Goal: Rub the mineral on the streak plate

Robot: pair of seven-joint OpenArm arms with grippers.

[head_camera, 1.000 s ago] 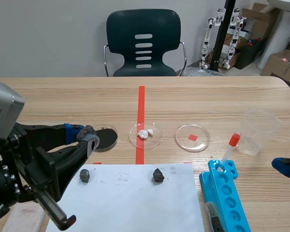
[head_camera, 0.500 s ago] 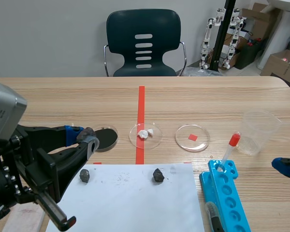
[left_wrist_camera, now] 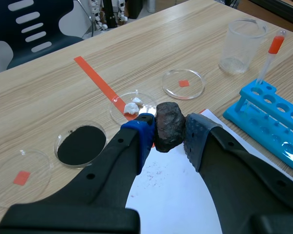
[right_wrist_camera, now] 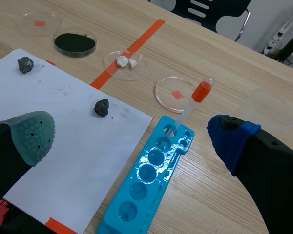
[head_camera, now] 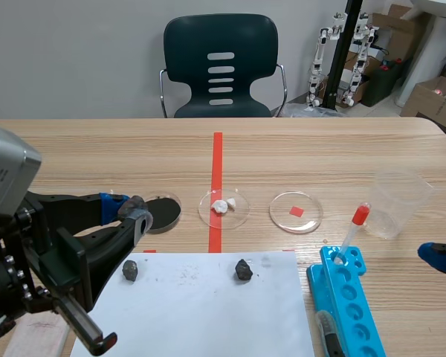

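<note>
Biggest thing first: a long wooden table is seen, with a dark green chair parked at its far side. A white streak plate is laid flat on the near half of the table, and it looks like a plain white sheet tbh.

The left gripper is held up off the table at the sheet's far left corner. A dark reddish-brown mineral is pinched tight between its two pads, raised over the plate's edge with the black-powder dish just beyond it. The right gripper is held up at the right side, its fingers spread wide with nothing between them.

A blue test tube rack is set just beside the plate's right edge, and a tube with a red cap is stood tilted in its far end. A clear plastic cup is placed a bit beyond that.

Past the plate, a row of petri dishes is lined up:
- one with black powder
- one with white chunks, sat on the tape line
- one with a small red square

Another red-square dish is caught in both wrist views.

Two small dark rocks are left on the plate, well apart. Faint reddish specks are spotted on the sheet under the held mineral.
</note>
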